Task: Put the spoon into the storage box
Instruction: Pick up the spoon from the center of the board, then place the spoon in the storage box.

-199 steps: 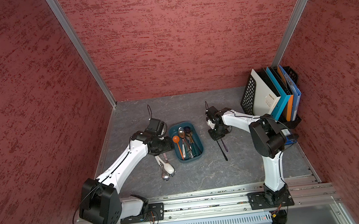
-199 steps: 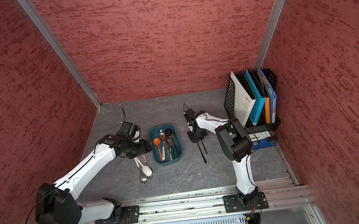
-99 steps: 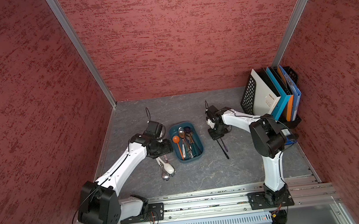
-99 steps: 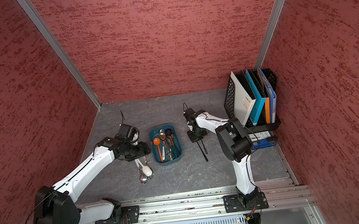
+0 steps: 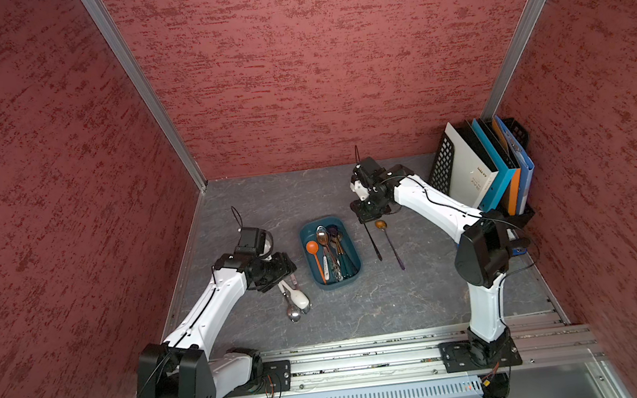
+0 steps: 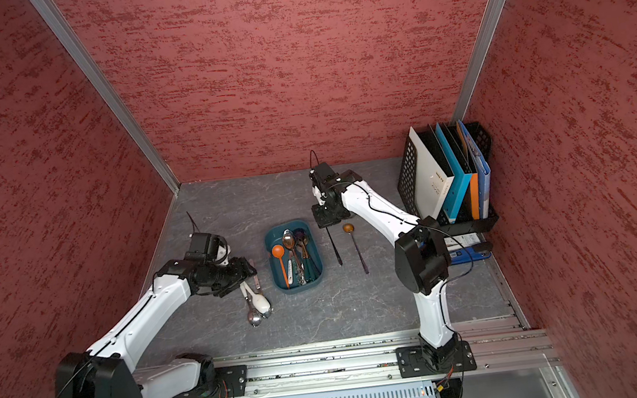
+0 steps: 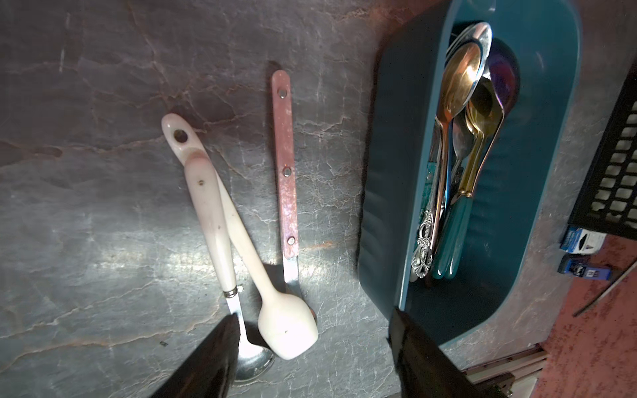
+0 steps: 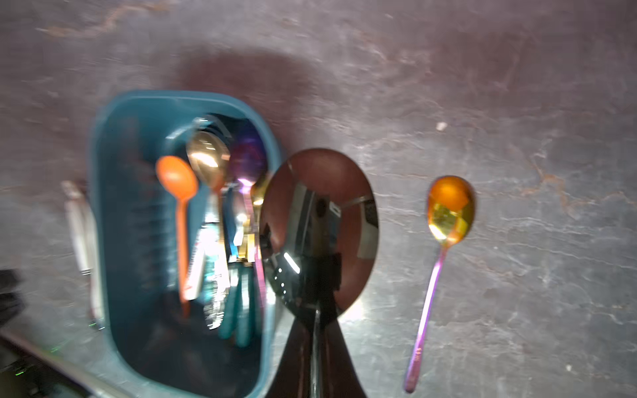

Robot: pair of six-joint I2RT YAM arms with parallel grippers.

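Seen from above, the right arm (image 5: 431, 200) reaches from lower right to mid-frame, its right gripper (image 5: 367, 215) clamped on the neck of a black spoon (image 5: 373, 243) just right of the teal storage box (image 5: 325, 219). The spoon runs nearly vertical in the frame, bowl at the gripper, handle toward the lower edge. The left gripper (image 7: 315, 327) hovers, jaws apart, left of the box.

Left hand (image 7: 313, 318) spread open; right hand (image 8: 317, 324) pinched shut.

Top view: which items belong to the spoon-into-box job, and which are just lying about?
Job: storage box; black spoon, held in the shut right hand; purple-handled spoon; three spoons by the open left hand.
Lying about: black mesh file rack; folders in it; small blue boxes.
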